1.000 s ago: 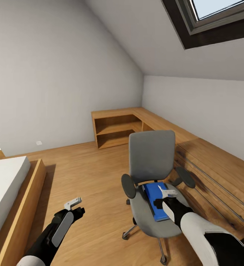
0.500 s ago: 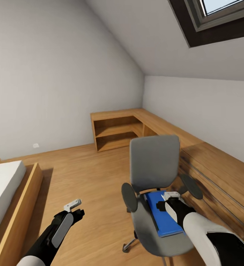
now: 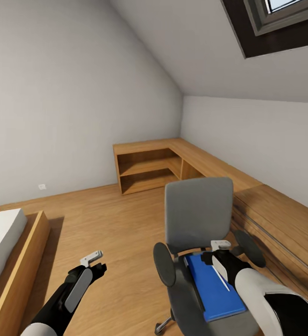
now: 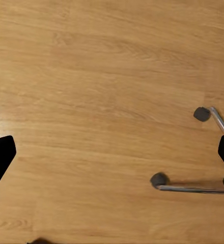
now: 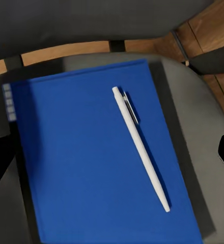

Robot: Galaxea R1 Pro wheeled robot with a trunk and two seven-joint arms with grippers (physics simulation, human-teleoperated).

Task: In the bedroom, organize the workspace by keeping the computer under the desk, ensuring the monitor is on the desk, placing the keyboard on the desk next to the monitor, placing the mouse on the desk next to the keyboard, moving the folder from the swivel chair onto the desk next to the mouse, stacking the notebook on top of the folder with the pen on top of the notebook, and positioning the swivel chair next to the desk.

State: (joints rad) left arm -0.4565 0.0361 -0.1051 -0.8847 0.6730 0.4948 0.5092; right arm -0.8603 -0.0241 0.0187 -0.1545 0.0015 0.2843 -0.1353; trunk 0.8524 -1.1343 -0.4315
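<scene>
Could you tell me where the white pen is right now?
The slim white pen lies on the blue notebook on the grey swivel chair's seat, at the head view's lower right, just below the right tool.

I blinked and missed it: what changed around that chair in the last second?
The view closed in on the swivel chair. The right claw moved forward over the blue notebook, uncovering the white pen lying on it. Nothing was grabbed. The left claw stayed open over the floor.

The head view looks forward and down across the bedroom onto the swivel chair (image 3: 198,242). The right wrist view faces its seat closely from above; the left wrist view faces down at the wooden floor (image 4: 102,101) beside the chair's base.
</scene>
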